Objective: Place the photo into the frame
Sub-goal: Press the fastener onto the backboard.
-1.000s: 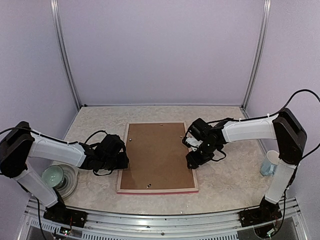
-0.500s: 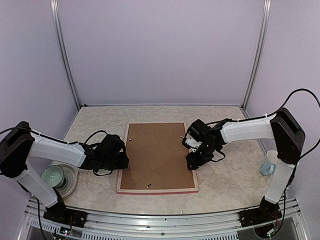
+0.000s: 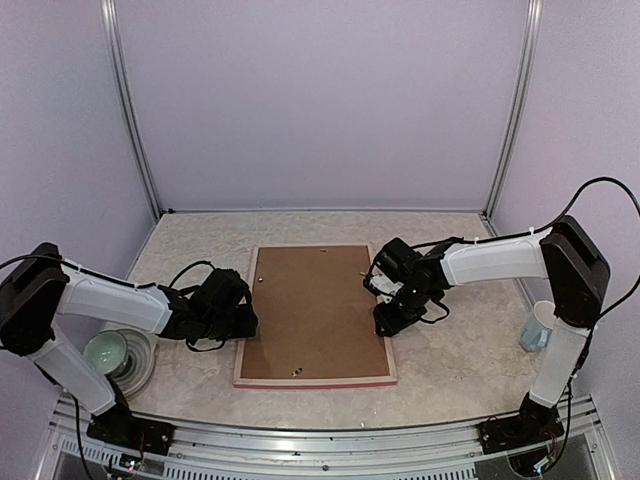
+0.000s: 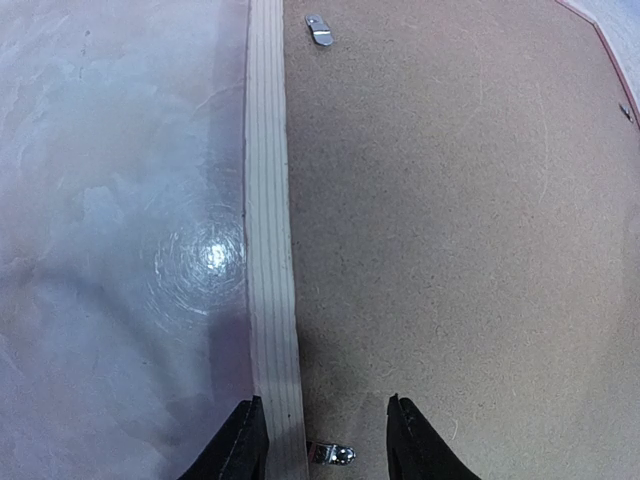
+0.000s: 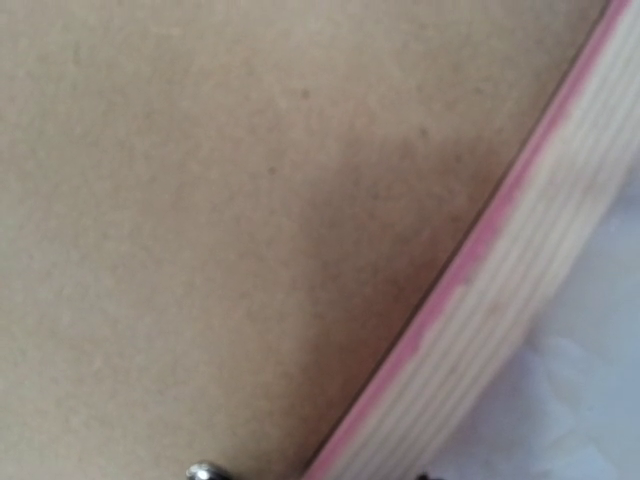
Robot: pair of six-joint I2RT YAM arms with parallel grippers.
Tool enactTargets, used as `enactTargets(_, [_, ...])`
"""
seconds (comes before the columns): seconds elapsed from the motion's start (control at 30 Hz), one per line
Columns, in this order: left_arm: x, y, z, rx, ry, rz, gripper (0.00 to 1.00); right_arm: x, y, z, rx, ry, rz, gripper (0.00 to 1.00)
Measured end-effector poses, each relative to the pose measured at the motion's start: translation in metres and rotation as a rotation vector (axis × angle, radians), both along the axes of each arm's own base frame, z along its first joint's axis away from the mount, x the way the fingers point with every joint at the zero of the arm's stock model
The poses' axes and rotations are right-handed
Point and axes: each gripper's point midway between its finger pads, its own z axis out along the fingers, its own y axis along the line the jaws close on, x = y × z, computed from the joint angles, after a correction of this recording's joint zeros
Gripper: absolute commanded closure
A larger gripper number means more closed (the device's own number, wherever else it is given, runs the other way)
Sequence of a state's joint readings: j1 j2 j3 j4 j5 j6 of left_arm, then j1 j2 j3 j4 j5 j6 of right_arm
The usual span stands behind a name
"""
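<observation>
At the middle of the bench [image 3: 450,365] the frame [image 3: 315,381] lies face down, pale back up, with the brown board [image 3: 315,310] filling it. The left tool [image 4: 325,442] sits low at the frame's left side, fingers [image 4: 240,445] spread: one on the bench side, one over the board. The right tool [image 3: 388,318] is at the frame's right side — fingers spread too.

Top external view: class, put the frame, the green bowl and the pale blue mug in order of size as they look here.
1. frame: by far the largest.
2. green bowl and pale blue mug: both small and too alike in size to rank.
</observation>
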State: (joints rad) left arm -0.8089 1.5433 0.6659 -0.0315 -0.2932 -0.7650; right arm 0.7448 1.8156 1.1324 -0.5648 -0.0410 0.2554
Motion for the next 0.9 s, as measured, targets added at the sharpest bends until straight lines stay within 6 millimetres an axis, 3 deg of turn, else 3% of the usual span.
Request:
enactTargets(0.1, [0.0,0.0,0.0,0.0,0.0,0.0,0.58,0.0,0.0,0.0,0.001,-0.002,0.0,0.59])
enactTargets(0.3, [0.0,0.0,0.0,0.0,0.0,0.0,0.58,0.002,0.0,0.001,-0.004,-0.008,-0.001,0.41])
enactTargets(0.4, [0.0,0.0,0.0,0.0,0.0,0.0,0.58,0.001,-0.001,0.002,-0.003,-0.003,0.001,0.36])
enactTargets(0.67, [0.0,0.0,0.0,0.0,0.0,0.001,0.58,0.007,0.007,0.017,0.053,-0.005,-0.031,0.4])
enactTargets(0.9, [-0.001,0.0,0.001,-0.002,0.001,0.001,0.58,0.001,0.005,0.003,0.095,0.039,-0.126,0.45])
